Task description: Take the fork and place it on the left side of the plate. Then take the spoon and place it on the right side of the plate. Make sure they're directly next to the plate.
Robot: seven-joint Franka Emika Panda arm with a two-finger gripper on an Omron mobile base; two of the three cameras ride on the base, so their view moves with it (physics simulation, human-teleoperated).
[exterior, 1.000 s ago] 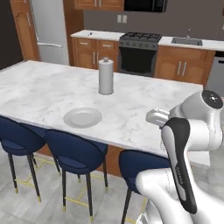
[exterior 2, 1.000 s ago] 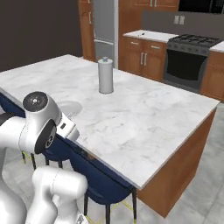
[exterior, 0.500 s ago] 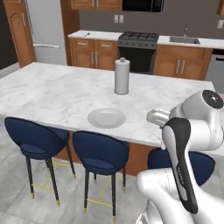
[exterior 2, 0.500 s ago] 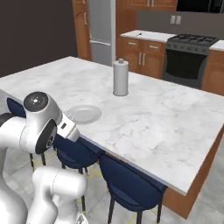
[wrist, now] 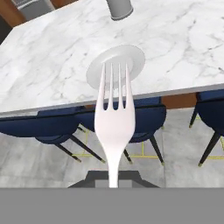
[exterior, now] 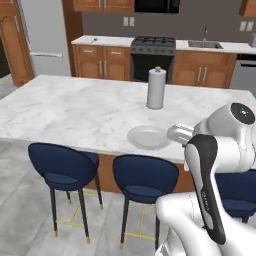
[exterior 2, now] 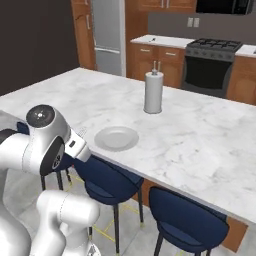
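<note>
Between the closed fingers, the fork [wrist: 114, 124] sticks out, tines toward the plate [wrist: 116, 66] near the worktop [wrist: 183, 48] edge. It should be laid flat, snug against the plate's left rim, not on it.

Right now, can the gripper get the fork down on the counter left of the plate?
Probably yes: the gripper holds the fork, and the counter beside the plate is bare marble. The paper towel roll stands behind.
</note>
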